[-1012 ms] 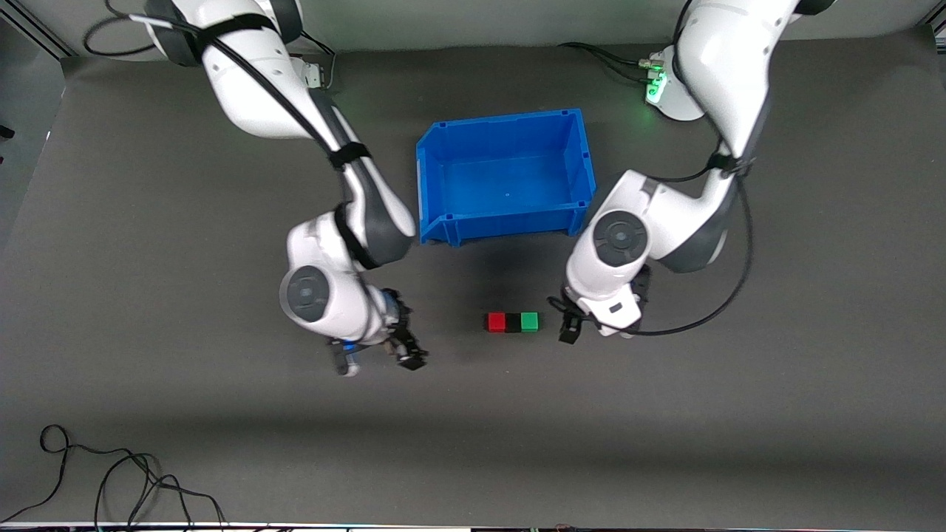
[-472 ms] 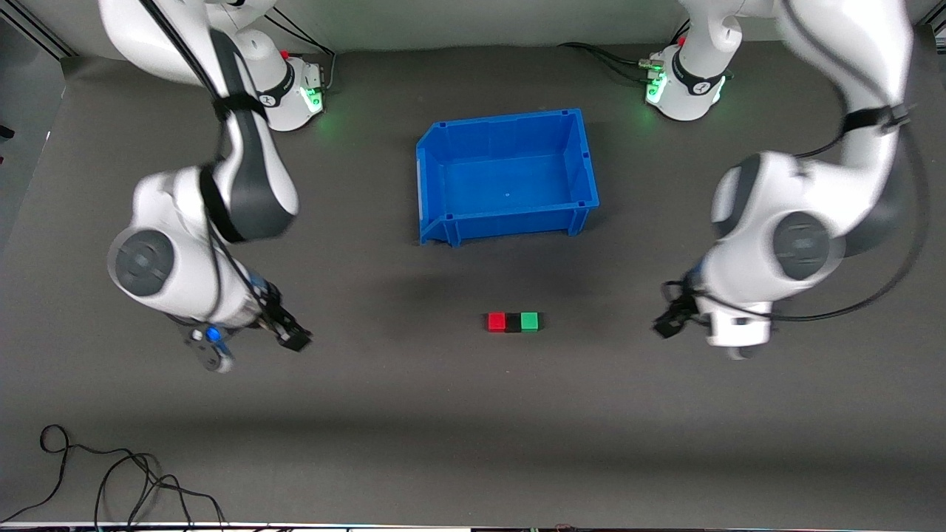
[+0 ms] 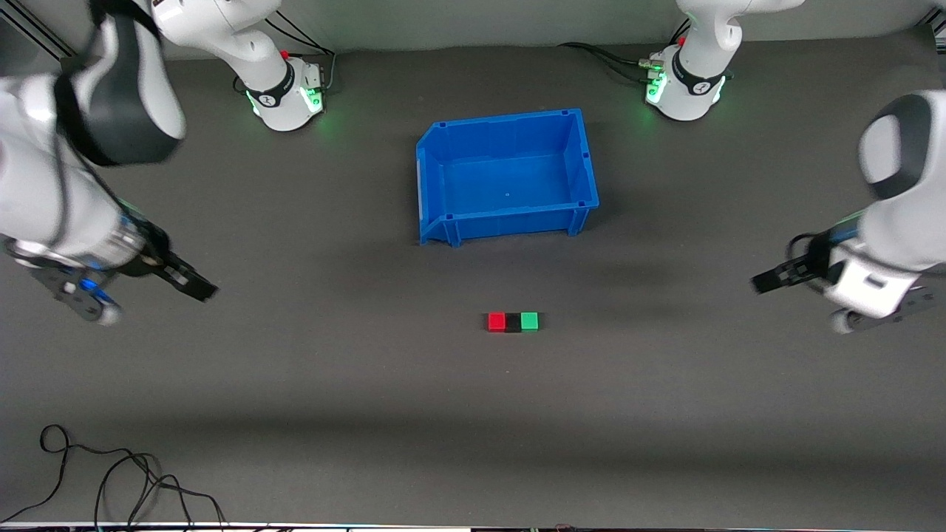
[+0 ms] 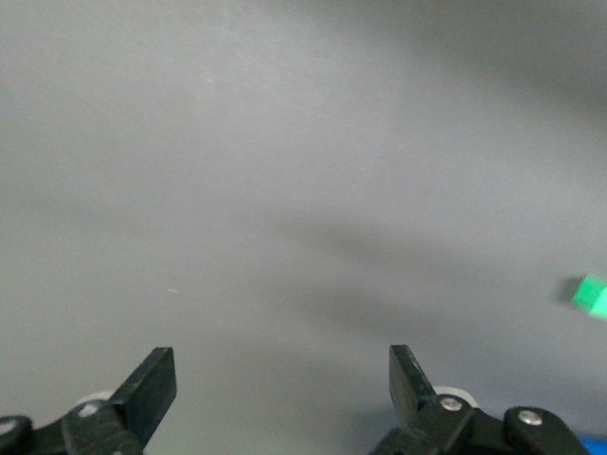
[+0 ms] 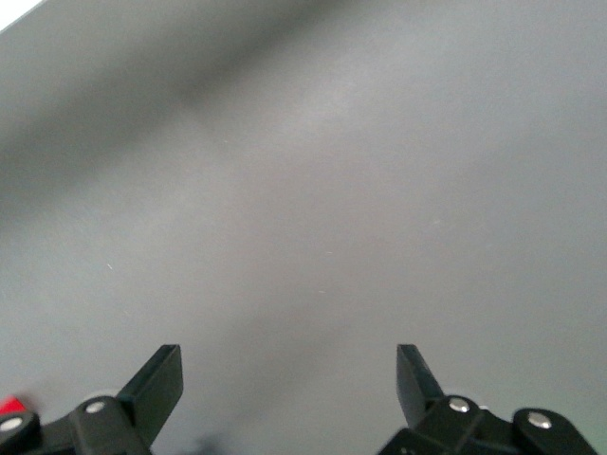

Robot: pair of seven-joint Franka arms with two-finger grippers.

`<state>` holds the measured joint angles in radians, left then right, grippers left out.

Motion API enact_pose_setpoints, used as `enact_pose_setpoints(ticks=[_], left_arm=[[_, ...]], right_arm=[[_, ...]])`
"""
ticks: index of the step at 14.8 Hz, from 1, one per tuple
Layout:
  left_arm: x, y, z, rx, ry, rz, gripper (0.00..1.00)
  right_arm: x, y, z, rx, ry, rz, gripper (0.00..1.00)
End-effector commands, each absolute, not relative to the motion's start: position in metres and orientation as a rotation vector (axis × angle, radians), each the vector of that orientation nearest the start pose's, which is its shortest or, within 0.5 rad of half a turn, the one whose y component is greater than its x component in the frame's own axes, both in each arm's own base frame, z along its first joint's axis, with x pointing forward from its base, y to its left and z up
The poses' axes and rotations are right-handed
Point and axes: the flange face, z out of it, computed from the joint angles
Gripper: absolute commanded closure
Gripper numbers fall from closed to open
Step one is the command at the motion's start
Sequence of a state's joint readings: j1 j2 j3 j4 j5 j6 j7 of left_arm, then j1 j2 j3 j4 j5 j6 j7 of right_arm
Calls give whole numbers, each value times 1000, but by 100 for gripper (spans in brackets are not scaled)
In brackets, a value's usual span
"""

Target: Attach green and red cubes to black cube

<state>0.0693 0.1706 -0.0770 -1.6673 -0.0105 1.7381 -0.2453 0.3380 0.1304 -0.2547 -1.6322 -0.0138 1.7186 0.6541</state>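
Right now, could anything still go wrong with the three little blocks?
Probably not much, but two things might. The red cube, black cube and green cube lie in one row on the bare table with no claw holding them, so a bump could push them apart. The left claw and right claw are both open, out at the table's ends; an arm sweeping back low might knock the row.

Red cube, black cube, green cube, blue bin.
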Motion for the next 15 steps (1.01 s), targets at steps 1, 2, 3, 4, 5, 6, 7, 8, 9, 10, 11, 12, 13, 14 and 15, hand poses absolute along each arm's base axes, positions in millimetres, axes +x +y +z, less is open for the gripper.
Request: enact_pose_setpoints(ticks=[1,2,3,4,5,6,7,8,9,10,11,12,13,14,15], left_arm=[[582,43,511,-3147,-243,172,0],[580,46,520,-3152,-173,166,0],[580,47,522,-3151,-130,166,0],[582,45,531,-3151,-117,137,0],[585,40,540,-3151,-95,103,0],[590,33,548,-3152,-86,76,0],[596,25,554,-3155,-84,50,0],[605,18,557,-3158,-68,35,0],[612,15,557,-3160,-53,35,0],[614,15,558,-3164,-23,49,0],[611,16,559,-3162,-15,64,0],[608,13,558,-3153,37,80,0],[603,3,557,-3115,116,86,0],[597,1,557,-3065,150,73,0],[592,1,557,-3054,202,47,0]], right_arm=[[575,22,558,-3123,666,16,0],[573,10,562,-3131,606,8,0],[573,-2,564,-3138,555,4,0],[573,-9,567,-3147,490,-1,0],[573,-15,570,-3155,427,-10,0],[573,-18,577,-3162,364,-31,0],[573,-21,585,-3168,302,-56,0],[573,-25,592,-3174,229,-76,0],[574,-27,598,-3178,162,-91,0],[573,-34,600,-3180,132,-97,0],[573,-36,601,-3180,118,-99,0],[572,-37,603,-3182,108,-103,0],[570,-35,605,-3182,86,-108,0],[569,-42,605,-3182,108,-108,0],[568,-41,607,-3180,106,-113,0]])
